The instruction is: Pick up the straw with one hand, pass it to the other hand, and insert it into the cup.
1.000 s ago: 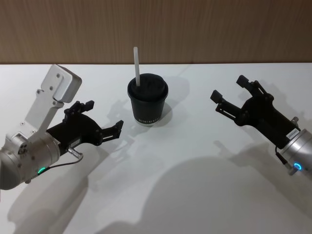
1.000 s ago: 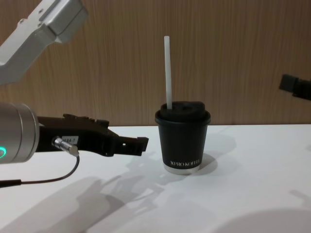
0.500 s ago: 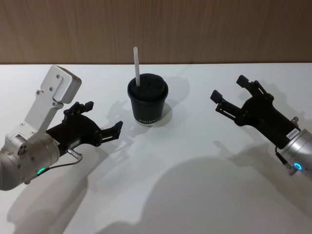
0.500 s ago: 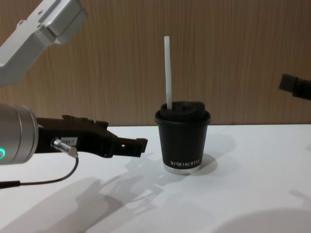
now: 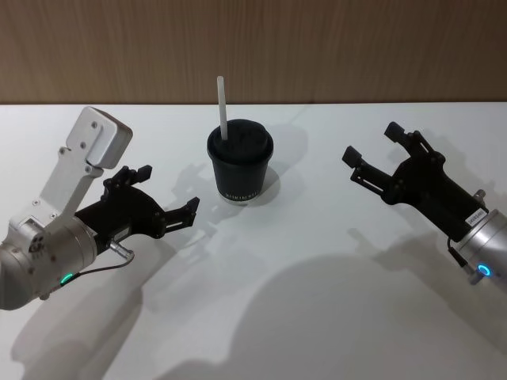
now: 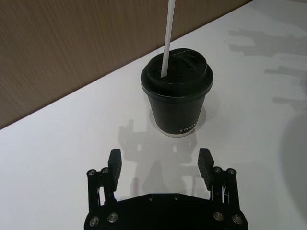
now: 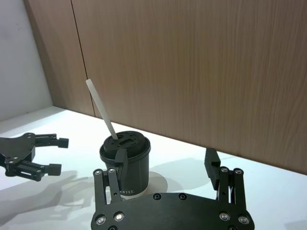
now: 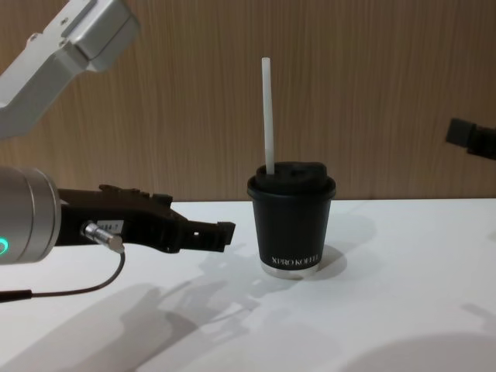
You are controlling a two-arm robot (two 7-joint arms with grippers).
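The black lidded cup [image 5: 240, 162] stands upright on the white table, lettering to the front [image 8: 292, 225]. The white straw [image 5: 223, 107] sticks up through its lid, leaning slightly [image 8: 269, 116]. My left gripper [image 5: 169, 188] hovers open and empty to the cup's left, fingers pointing at it [image 6: 160, 163]. My right gripper [image 5: 370, 142] is open and empty to the cup's right, well apart from it [image 7: 165, 160]. The left wrist view looks down on the cup [image 6: 177, 103] and straw [image 6: 168, 33]. The right wrist view shows the cup [image 7: 125, 163] and straw [image 7: 100, 110].
The white table [image 5: 317, 261] spreads bare around the cup, crossed by arm shadows. A brown wooden wall [image 5: 356, 47] closes the table's far edge just behind the cup.
The left gripper has barely moved. The cup, the straw and the right gripper stay where they were.
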